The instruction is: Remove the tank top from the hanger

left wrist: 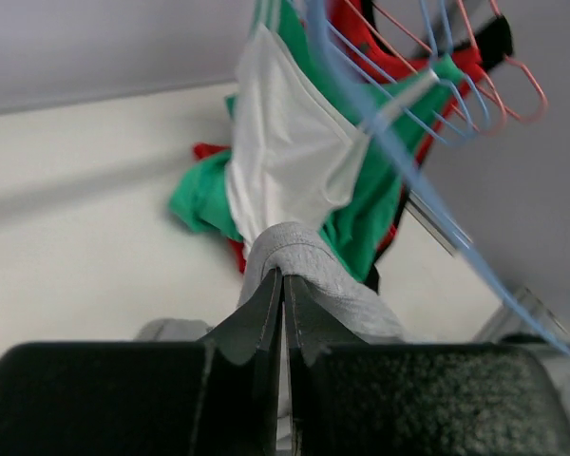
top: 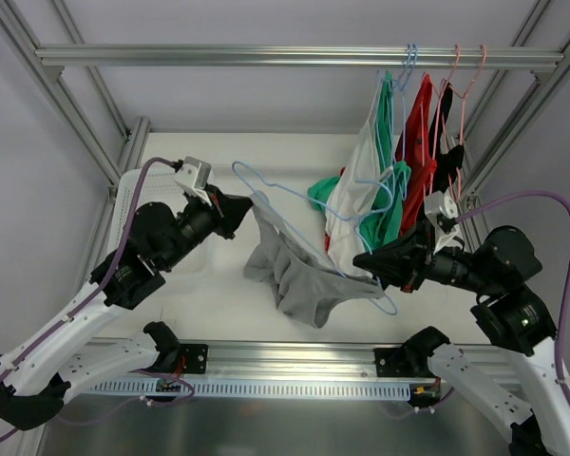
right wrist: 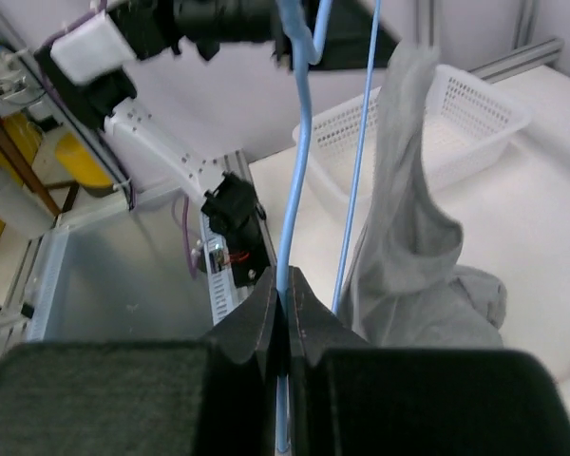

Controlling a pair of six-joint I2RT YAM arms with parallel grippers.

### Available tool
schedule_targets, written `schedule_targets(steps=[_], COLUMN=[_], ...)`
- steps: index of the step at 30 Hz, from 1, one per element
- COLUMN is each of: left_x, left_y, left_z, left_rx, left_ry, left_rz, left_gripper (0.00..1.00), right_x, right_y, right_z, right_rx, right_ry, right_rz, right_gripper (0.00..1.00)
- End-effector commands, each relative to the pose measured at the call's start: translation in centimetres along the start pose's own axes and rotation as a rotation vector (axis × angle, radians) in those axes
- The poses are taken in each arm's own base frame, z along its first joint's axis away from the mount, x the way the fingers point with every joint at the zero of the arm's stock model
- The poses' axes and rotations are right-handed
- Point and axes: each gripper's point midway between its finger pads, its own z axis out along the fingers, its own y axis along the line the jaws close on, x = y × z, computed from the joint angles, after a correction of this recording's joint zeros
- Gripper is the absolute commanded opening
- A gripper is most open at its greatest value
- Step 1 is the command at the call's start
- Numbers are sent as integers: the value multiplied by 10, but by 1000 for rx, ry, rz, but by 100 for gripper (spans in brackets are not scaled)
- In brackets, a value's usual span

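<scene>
A grey tank top (top: 294,277) hangs in the air over the white table, one strap drawn up to the left. My left gripper (top: 256,203) is shut on that strap; in the left wrist view the grey fabric (left wrist: 309,261) bunches right at the closed tips (left wrist: 283,277). The light blue wire hanger (top: 294,193) runs slantwise from upper left to lower right, partly inside the garment. My right gripper (top: 362,258) is shut on its shoulder wire. The right wrist view shows the blue wire (right wrist: 300,161) pinched between the jaws (right wrist: 287,282), with the grey tank top (right wrist: 408,228) draped to the right.
A rail (top: 294,57) at the back carries blue and pink hangers with green, white, red and black garments (top: 380,180), close behind my right gripper. A white basket (right wrist: 456,123) sits at the table's left under the left arm. Frame posts stand at both sides.
</scene>
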Motion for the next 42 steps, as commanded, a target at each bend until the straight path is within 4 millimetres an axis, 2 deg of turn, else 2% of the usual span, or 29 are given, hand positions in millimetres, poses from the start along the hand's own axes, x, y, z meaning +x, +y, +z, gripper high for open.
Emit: schedule_targets(steps=[1, 2, 3, 5, 6, 8, 9, 10, 12, 15, 16, 19, 20, 22, 23, 25, 26, 27, 28, 29, 31, 32, 34, 35, 36, 37, 39, 40, 42], left_x=[47, 58, 81, 91, 109, 121, 130, 142, 156, 176, 179, 185, 187, 191, 195, 196, 200, 195, 198, 200, 188, 188, 176, 171, 163, 156, 154, 154, 154], left_y=[-37, -38, -40, -48, -47, -57, -58, -57, -54, -50, -51, -44, -38, -28, -22, -15, -14, -15, -14, -14, -16, -13, -11, -6, -6, -4, 1, 2, 5], left_z=[-9, -11, -17, -20, -23, -27, -27, -26, -21, -16, -15, -9, -5, -1, 2, 5, 7, 10, 10, 12, 16, 10, 8, 2, -1, -5, -14, -17, -24], left_rx=[266, 285, 332, 399, 419, 490, 496, 493, 472, 447, 445, 396, 354, 287, 246, 192, 182, 176, 172, 166, 161, 142, 110, 84, 81, 71, 56, 54, 48], left_ry=[100, 116, 157, 160, 193, 214, 234, 261, 297, 344, 349, 356, 351, 373, 387, 418, 439, 437, 458, 470, 443, 464, 440, 437, 422, 399, 408, 408, 411], left_rz=[-53, -72, -80, -102, -112, -124, -127, -130, -137, -143, -144, -151, -150, -153, -153, -134, -127, -123, -107, -101, -84, -77, -61, -51, -47, -39, -30, -30, -29], left_gripper=[0, 0, 0, 0, 0, 0, 0, 0, 0, 0, 0, 0, 0, 0, 0, 0, 0, 0, 2, 20, 31, 46, 70, 99, 99, 99, 99, 99, 99], right_x=[-66, -74, -85, -101, -111, -126, -141, -144, -156, -156, -154, -144, -130, -119, -101, -82, -33, -48, -37, -11, -4, 11, 13, 16, 19, 9, 6, -15, -30], right_y=[-9, -15, -19, -28, -25, -23, -13, -20, -16, -29, -42, -54, -68, -76, -85, -93, -114, -108, -116, -124, -125, -127, -131, -132, -140, -141, -155, -155, -164], right_z=[13, 16, 20, 22, 24, 22, 14, 18, 11, 13, 12, 11, 18, 19, 24, 25, 26, 12, 4, -3, -10, -16, -16, -16, -12, -9, 5, 9, 19], right_rx=[19, 33, 21, 34, -15, -45, -84, -71, -81, 9, 76, 161, 206, 261, 312, 386, 486, 535, 605, 663, 710, 740, 768, 778, 798, 796, 822, 815, 830], right_ry=[-286, -336, -419, -530, -614, -722, -814, -848, -931, -983, -996, -970, -911, -846, -705, -516, -280, -256, -197, -94, -60, 10, 58, 91, 122, 114, 152, 128, 127], right_rz=[-75, -74, -63, -50, -61, -87, -140, -138, -189, -276, -287, -320, -296, -279, -244, -191, -77, -58, -23, 26, 90, 122, 139, 142, 135, 123, 122, 84, 65], right_gripper=[0, 0, 0, 0, 0, 0, 0, 0, 0, 0, 0, 0, 0, 0, 0, 0, 0, 0, 0, 0, 0, 0, 0, 0, 0, 0, 0, 0, 0])
